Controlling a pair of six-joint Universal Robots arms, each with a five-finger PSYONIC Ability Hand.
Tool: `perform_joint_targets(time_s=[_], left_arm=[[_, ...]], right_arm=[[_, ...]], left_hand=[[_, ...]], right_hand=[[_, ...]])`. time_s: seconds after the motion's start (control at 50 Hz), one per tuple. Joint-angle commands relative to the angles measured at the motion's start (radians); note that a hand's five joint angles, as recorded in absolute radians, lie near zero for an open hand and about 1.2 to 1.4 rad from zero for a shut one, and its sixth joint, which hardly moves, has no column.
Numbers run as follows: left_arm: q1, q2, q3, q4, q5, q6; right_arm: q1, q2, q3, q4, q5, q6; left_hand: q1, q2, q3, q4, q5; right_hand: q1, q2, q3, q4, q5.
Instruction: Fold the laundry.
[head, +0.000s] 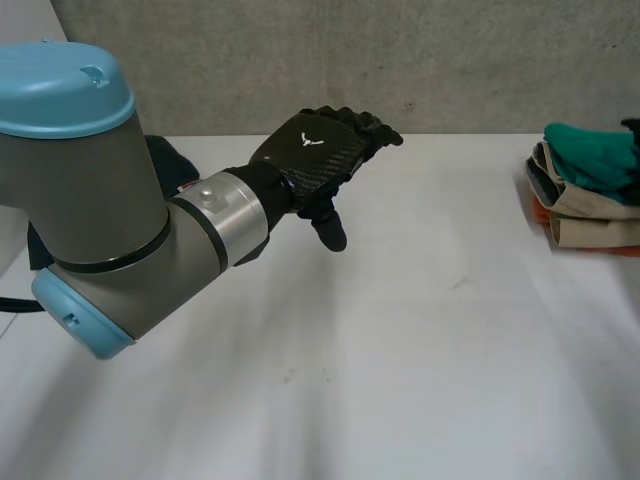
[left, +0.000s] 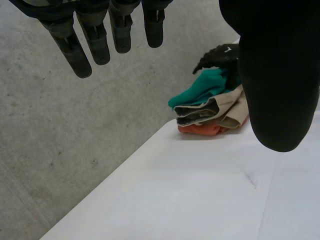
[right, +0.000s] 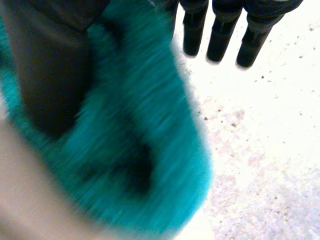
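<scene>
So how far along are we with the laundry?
Done: a folded stack sits at the table's right edge, teal garment on top. In hand: nothing gripped; the right hand is open at the teal garment, the left hand open above the table. Left: probably little; a dark garment lies at the table's left, partly hidden behind the left arm.

Folded laundry stack (head: 585, 215), teal cloth (head: 595, 155) topmost

The head camera looked down from the near side across the white table (head: 400, 350), with the stack of clothes (head: 590, 195) at the far right. The left wrist camera faced right, past the left hand (left: 95, 40), toward that same stack, well apart from it. The right wrist camera sat close over the stack's teal top cloth (right: 160, 145).
</scene>
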Motion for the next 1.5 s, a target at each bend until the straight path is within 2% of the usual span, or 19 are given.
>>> perform_joint_targets(time_s=[0.02,0.14,0.24,0.36,0.42,0.48,0.58,0.6,0.72,0.8,0.9,1.06,1.14,1.18,1.2,1.22,1.32,1.42,1.5], left_arm=[[-0.012,0.008,0.001,0.0,-0.001,-0.001],[-0.033,0.031,-0.001,-0.002,-0.001,-0.003],[-0.038,0.064,0.001,-0.002,0.0,-0.007],[-0.033,0.133,0.011,0.008,0.0,-0.038],[-0.026,0.171,0.014,0.034,-0.001,-0.067],[-0.007,0.206,0.014,0.069,-0.035,-0.102],[0.129,0.252,0.014,0.09,-0.182,-0.105],[0.193,0.258,0.013,0.09,-0.207,-0.104],[0.437,0.213,-0.036,0.083,-0.227,0.002],[0.534,0.084,-0.064,0.094,-0.224,0.155],[0.611,-0.19,0.0,0.171,-0.214,0.362],[0.697,-0.494,0.174,0.267,-0.049,0.439],[0.704,-0.613,0.27,0.279,-0.043,0.444],[0.703,-0.636,0.295,0.281,-0.041,0.444],[0.7,-0.639,0.306,0.282,-0.04,0.442],[0.698,-0.639,0.304,0.285,-0.04,0.442],[0.652,-0.556,0.265,0.328,-0.09,0.422],[0.535,-0.308,0.102,0.399,-0.167,0.381],[0.427,-0.152,-0.002,0.414,-0.17,0.318]], right_arm=[[-0.011,-0.137,0.087,0.077,0.043,0.001],[-0.102,-0.276,0.121,0.378,0.072,-0.05],[-0.19,-0.364,0.095,0.568,0.154,-0.259],[-0.194,-0.44,0.032,0.486,0.259,-0.391],[-0.154,-0.466,0.034,0.352,0.259,-0.38],[-0.036,-0.56,0.105,0.195,0.226,-0.343],[0.105,-0.666,0.271,0.087,0.083,-0.274],[0.152,-0.686,0.332,0.076,0.02,-0.257],[0.324,-0.703,0.524,0.093,-0.13,-0.254],[0.403,-0.7,0.65,0.125,-0.129,-0.256],[0.42,-0.675,0.733,0.142,-0.112,-0.274],[0.437,-0.6,0.768,0.145,-0.055,-0.352],[0.428,-0.595,0.788,0.148,-0.037,-0.365],[0.426,-0.594,0.794,0.147,-0.037,-0.365],[0.426,-0.592,0.796,0.147,-0.037,-0.365],[0.426,-0.594,0.796,0.147,-0.037,-0.365],[0.426,-0.594,0.794,0.145,-0.035,-0.363],[0.424,-0.598,0.791,0.142,-0.029,-0.36],[0.424,-0.608,0.788,0.144,-0.005,-0.354]], left_hand=[[0.042,0.027,0.02,0.027,0.01],[0.042,0.027,0.02,0.027,0.01],[0.042,0.027,0.02,0.027,0.01],[0.039,0.024,0.017,0.024,0.007],[0.039,0.024,0.017,0.025,0.007],[0.042,0.027,0.02,0.027,0.01],[0.045,0.03,0.022,0.03,0.013],[0.045,0.03,0.022,0.03,0.013],[0.039,0.024,0.017,0.025,0.007],[0.042,0.027,0.02,0.027,0.01],[0.039,0.024,0.017,0.025,0.007],[0.083,0.068,0.061,0.068,0.051],[0.203,0.188,0.18,0.188,0.171],[0.449,0.434,0.426,0.434,0.417],[0.932,0.917,0.91,0.918,0.9],[1.204,1.189,1.182,1.19,1.172],[1.207,1.192,1.185,1.193,1.175],[1.207,1.192,1.185,1.193,1.175],[1.207,1.192,1.185,1.193,1.175]], right_hand=[[-0.119,-0.123,-0.141,-0.137,-0.138],[-0.119,-0.123,-0.141,-0.137,-0.138],[-0.119,-0.123,-0.141,-0.137,-0.138],[-0.119,-0.123,-0.141,-0.137,-0.138],[-0.119,-0.123,-0.141,-0.137,-0.138],[-0.119,-0.123,-0.141,-0.137,-0.138],[-0.119,-0.123,-0.141,-0.137,-0.138],[-0.119,-0.123,-0.141,-0.137,-0.138],[-0.119,-0.123,-0.141,-0.137,-0.138],[-0.119,-0.123,-0.141,-0.137,-0.138],[-0.119,-0.123,-0.141,-0.137,-0.138],[-0.119,-0.123,-0.141,-0.137,-0.138],[-0.119,-0.123,-0.141,-0.137,-0.138],[-0.119,-0.123,-0.141,-0.137,-0.138],[-0.119,-0.123,-0.141,-0.137,-0.138],[-0.119,-0.123,-0.141,-0.137,-0.138],[-0.119,-0.123,-0.141,-0.137,-0.138],[-0.119,-0.123,-0.141,-0.137,-0.138],[-0.119,-0.123,-0.141,-0.137,-0.138]])
